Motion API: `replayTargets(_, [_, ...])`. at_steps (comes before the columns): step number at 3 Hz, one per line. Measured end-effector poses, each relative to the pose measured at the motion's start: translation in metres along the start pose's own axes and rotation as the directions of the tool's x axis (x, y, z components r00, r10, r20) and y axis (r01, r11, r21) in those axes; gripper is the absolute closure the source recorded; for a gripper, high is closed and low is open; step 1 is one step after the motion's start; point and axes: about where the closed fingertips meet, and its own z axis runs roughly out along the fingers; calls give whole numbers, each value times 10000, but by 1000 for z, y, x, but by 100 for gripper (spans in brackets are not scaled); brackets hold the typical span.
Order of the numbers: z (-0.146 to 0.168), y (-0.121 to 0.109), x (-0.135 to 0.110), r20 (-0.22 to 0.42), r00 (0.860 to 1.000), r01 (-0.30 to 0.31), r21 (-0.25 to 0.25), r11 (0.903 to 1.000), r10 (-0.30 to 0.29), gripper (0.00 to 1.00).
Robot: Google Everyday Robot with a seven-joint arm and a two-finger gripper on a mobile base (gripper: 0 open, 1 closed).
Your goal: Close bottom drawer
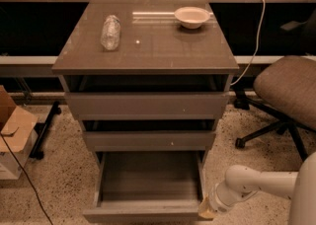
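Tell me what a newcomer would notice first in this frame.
The bottom drawer stands pulled far out at the foot of the cabinet. The gripper sits low beside the drawer's front right corner, on a white arm coming in from the right. On the cabinet top, a clear bottle lies at the left and a white bowl stands at the back right.
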Motion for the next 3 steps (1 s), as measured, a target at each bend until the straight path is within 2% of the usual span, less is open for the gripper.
replayTargets(1, [32,-1,17,345,9989,-308,-277,9991,318,100])
replayTargets(3, [96,-9,50,1200,9840,-1194,-1061,9872,1319,100])
